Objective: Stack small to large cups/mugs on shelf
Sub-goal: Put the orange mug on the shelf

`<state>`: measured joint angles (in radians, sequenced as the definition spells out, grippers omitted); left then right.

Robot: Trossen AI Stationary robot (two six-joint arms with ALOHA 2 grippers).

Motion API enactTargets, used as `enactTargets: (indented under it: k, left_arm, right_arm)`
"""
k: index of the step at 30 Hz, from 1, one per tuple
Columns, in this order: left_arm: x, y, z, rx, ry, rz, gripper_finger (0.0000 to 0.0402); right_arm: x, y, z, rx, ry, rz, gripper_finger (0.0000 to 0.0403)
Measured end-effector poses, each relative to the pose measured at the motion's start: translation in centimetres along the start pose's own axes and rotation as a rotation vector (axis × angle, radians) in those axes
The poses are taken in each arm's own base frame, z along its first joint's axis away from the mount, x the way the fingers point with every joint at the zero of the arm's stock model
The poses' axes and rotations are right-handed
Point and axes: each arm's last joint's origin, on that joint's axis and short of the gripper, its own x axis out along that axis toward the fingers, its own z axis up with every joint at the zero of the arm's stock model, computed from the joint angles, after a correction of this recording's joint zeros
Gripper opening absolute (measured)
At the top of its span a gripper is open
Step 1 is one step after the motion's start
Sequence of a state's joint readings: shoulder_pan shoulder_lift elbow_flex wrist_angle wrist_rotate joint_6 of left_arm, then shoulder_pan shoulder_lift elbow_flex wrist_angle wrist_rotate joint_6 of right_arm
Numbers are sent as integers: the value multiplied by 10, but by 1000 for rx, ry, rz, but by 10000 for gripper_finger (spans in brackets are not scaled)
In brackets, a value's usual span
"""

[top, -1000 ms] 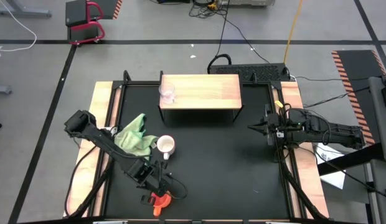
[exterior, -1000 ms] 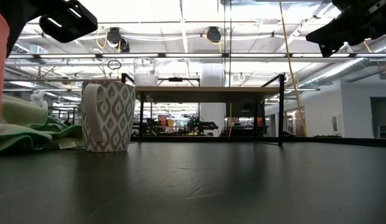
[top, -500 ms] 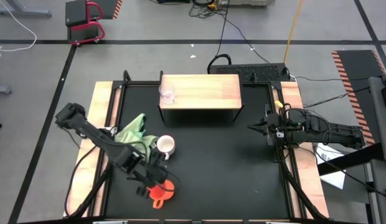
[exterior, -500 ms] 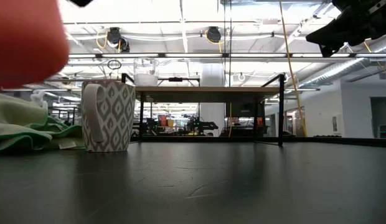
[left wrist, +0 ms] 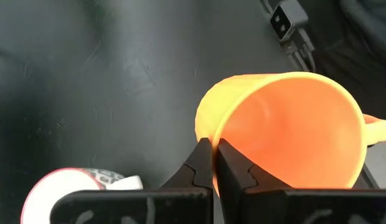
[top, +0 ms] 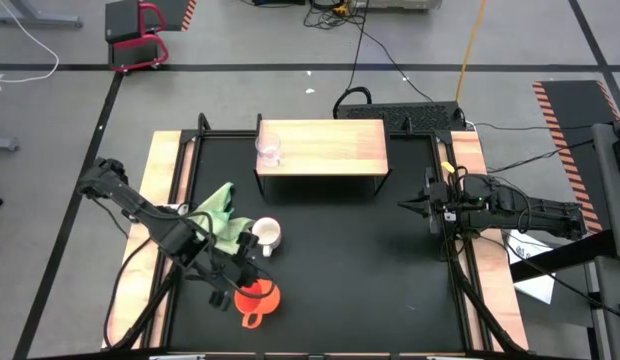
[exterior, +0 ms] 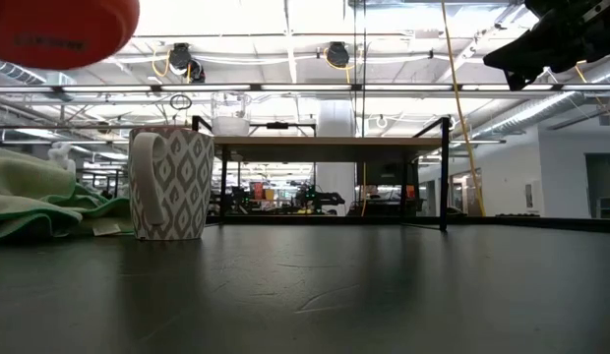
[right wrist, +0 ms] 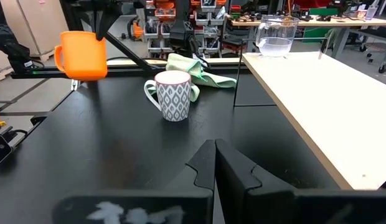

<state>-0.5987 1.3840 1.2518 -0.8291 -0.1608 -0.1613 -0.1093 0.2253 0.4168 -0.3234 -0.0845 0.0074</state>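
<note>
An orange mug (top: 256, 297) with a handle hangs above the table's near left part, with my left gripper (top: 242, 284) shut on it. A white patterned mug (top: 266, 235) stands upright on the black table top beside a green cloth (top: 218, 218). A small clear glass cup (top: 268, 150) stands on the left end of the wooden-topped shelf (top: 330, 145) at the far side. My right gripper (top: 410, 207) waits shut and off the table top at the right side. My left gripper pinches the orange mug's wall at the rim (left wrist: 213, 138), one finger (left wrist: 235, 169) inside the mug and one (left wrist: 199, 165) outside. The fingers come slanting down from the table's left side. The mug hangs roughly upright, clear of the table, its handle (top: 250, 320) toward the near edge.
The green cloth (right wrist: 196, 70) lies crumpled just left of the white mug (right wrist: 173, 93). The shelf's (exterior: 330, 143) thin black legs stand on the table top. Light wooden strips (top: 166, 170) run along the table's left and right sides.
My left gripper has risen with the orange mug and drawn a little toward the far edge. The mug has come off the table top and now hangs clear above it. My right arm has kept still.
</note>
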Motion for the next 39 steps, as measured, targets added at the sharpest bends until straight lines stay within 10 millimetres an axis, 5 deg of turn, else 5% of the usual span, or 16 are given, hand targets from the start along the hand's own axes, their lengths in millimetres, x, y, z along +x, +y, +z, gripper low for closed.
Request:
enactTargets:
  k: [10, 30, 39]
  left_arm:
    - [-5, -3, -7, -44, 44, 23, 1]
    - [-78, -8, -33, -51, -140, 187, 1]
    - [-76, 6, -65, -124, -227, 198, 1]
  right_arm:
    - [0, 0, 0, 0, 0, 0, 0]
    - [0, 0, 0, 0, 0, 0, 0]
    - [0, 0, 0, 0, -1, 0, 0]
